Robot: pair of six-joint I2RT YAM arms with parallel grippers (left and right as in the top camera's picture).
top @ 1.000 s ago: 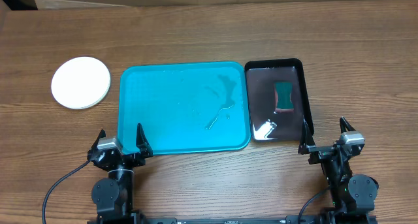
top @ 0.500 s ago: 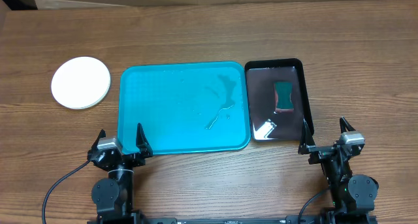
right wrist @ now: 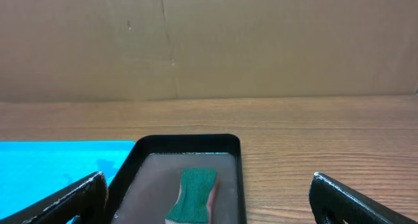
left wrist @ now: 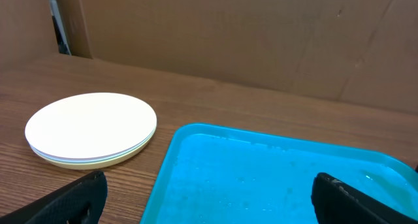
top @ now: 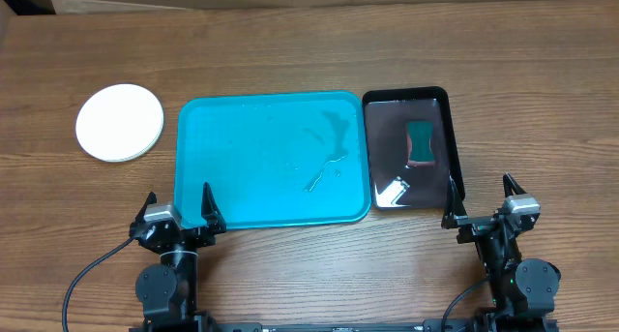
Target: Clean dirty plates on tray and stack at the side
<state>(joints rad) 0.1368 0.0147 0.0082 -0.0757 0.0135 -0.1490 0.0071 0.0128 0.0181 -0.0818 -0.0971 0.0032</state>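
Observation:
The plates (top: pixel 120 122) lie in one neat stack on the table, left of the turquoise tray (top: pixel 271 159); the top one is white and looks clean (left wrist: pixel 91 127). The tray (left wrist: pixel 261 178) holds only a wet film and a few streaks. My left gripper (top: pixel 179 208) rests open at the tray's near left corner, its black fingertips (left wrist: pixel 72 201) far apart with nothing between them. My right gripper (top: pixel 481 198) is open too, parked near the front edge just right of the black tray, holding nothing.
A small glossy black tray (top: pixel 408 148) sits against the turquoise tray's right side, holding shallow water and a green sponge (top: pixel 421 142), also in the right wrist view (right wrist: pixel 196 192). Cardboard walls stand behind the wooden table.

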